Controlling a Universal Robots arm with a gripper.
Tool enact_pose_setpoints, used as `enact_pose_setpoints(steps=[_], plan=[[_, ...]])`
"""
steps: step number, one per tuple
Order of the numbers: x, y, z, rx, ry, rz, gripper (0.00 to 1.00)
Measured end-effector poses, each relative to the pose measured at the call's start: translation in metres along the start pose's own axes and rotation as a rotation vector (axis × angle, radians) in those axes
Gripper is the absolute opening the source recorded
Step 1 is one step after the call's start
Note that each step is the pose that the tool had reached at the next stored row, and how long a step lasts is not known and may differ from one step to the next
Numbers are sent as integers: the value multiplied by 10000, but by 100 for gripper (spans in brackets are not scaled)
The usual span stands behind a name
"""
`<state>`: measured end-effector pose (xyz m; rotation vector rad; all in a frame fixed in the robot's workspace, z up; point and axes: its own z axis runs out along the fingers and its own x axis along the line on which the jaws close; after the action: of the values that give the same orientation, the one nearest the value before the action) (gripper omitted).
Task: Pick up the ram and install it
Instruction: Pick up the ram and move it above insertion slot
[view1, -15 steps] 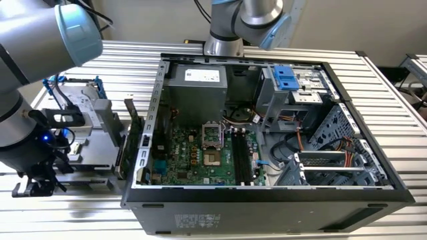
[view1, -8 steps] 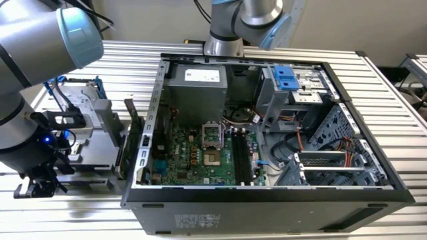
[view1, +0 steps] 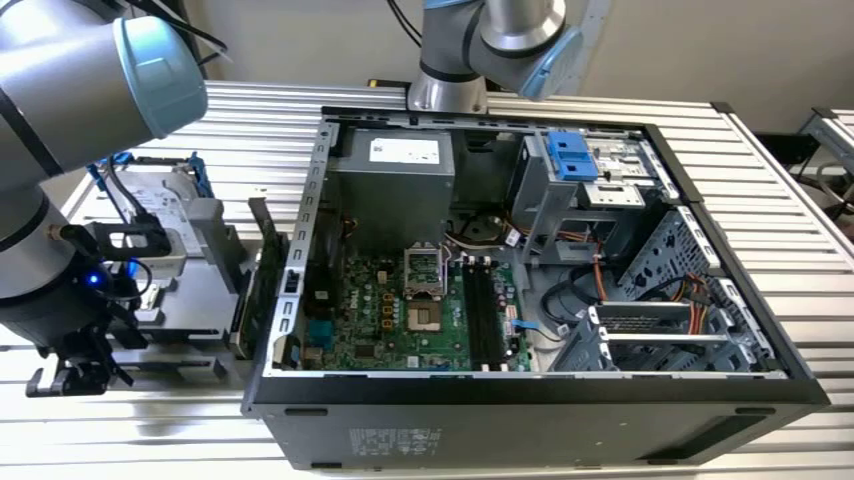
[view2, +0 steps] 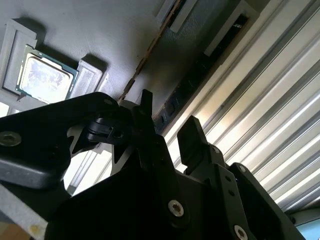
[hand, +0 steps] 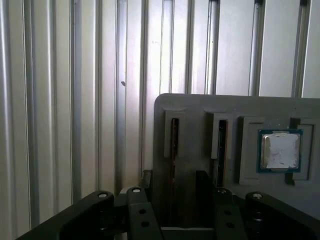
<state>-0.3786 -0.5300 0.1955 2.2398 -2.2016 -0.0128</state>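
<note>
A black two-fingered gripper (hand: 175, 182) hangs wide open and empty over a grey moulded tray (hand: 200, 107). Its fingers sit either side of the thin dark ram stick (hand: 174, 145), which stands edgewise in a tray slot. The ram is not grasped yet, and the motherboard's long black slots (view1: 483, 320) look unfilled.

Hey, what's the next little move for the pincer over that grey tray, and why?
Likely ease the open pincer straight down. In the first wrist view its fingers sit either side of the ram, which stands on edge in the grey tray, and nothing is gripped yet.
</note>
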Motion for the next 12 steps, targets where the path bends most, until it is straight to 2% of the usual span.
enact_pose_setpoints(steps=[12], plan=[[0, 0, 2, 1, -1, -1, 100]])
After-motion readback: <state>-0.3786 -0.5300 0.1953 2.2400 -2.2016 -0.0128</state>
